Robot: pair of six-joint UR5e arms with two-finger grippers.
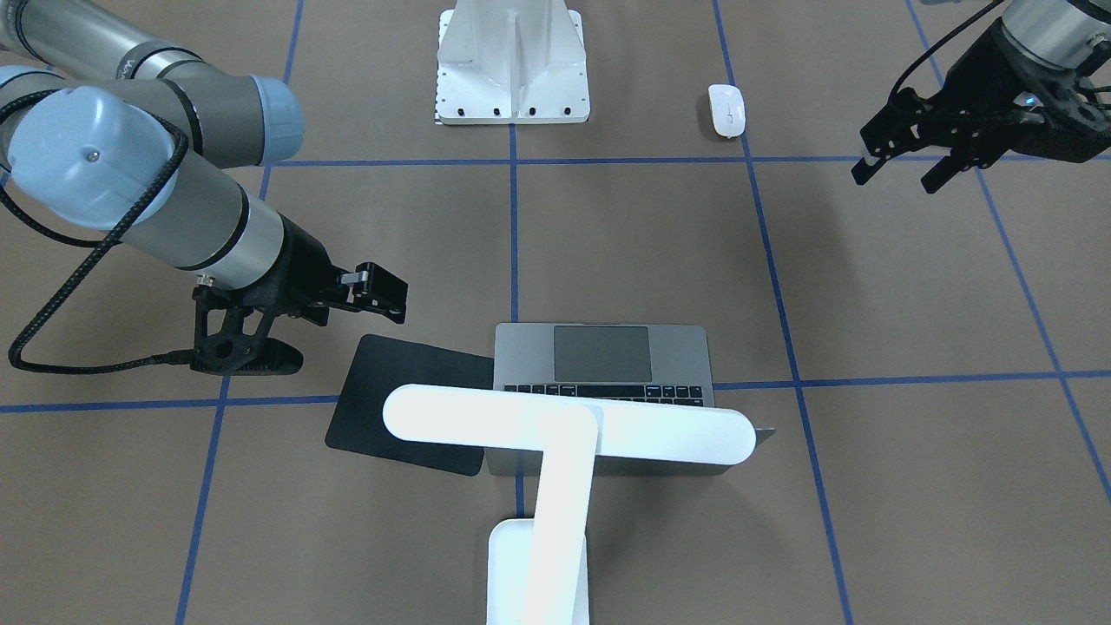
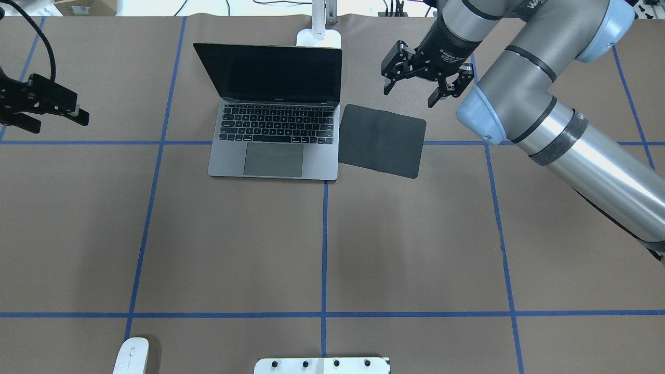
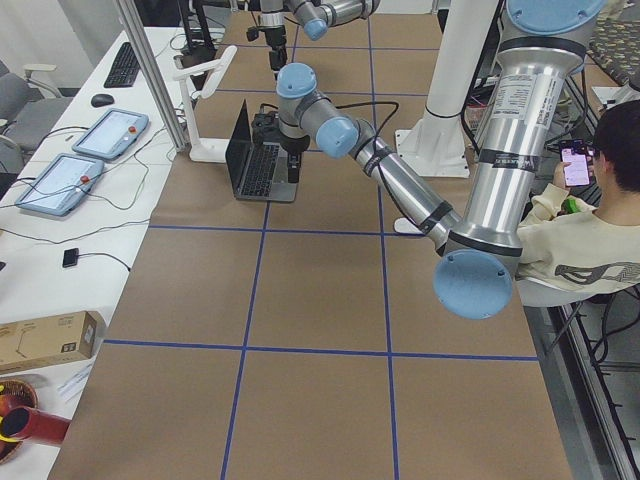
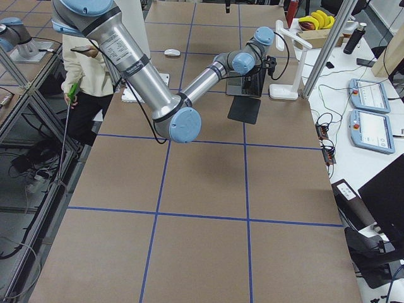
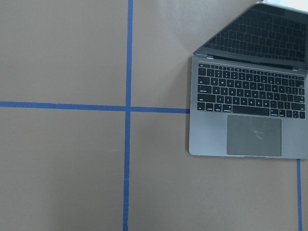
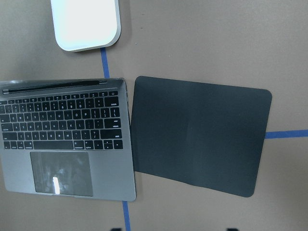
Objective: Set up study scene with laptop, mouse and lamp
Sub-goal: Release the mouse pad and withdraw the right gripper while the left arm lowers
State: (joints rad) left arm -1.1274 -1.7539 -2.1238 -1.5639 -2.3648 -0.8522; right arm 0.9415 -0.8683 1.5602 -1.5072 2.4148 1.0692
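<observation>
Left gripper (image 1: 897, 178) is hanging wide open, holding nothing. The mouse (image 1: 726, 110) is sitting well apart from it, back toward the robot base and inboard. I'm judging it light, rigid and glossy-slick, so I'm favouring a low pinch across its long sides, mid-body.

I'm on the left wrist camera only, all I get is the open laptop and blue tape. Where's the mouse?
Observer: The mouse lies close in front of the robot, on its left, far from the laptop.
Operator: Is there a mat for it?
Observer: Yes, a black mat lies flat against the laptop's right side, with nothing on it.
Operator: What's the other arm doing?
Observer: The right gripper hovers open above the mat, holding nothing.
</observation>
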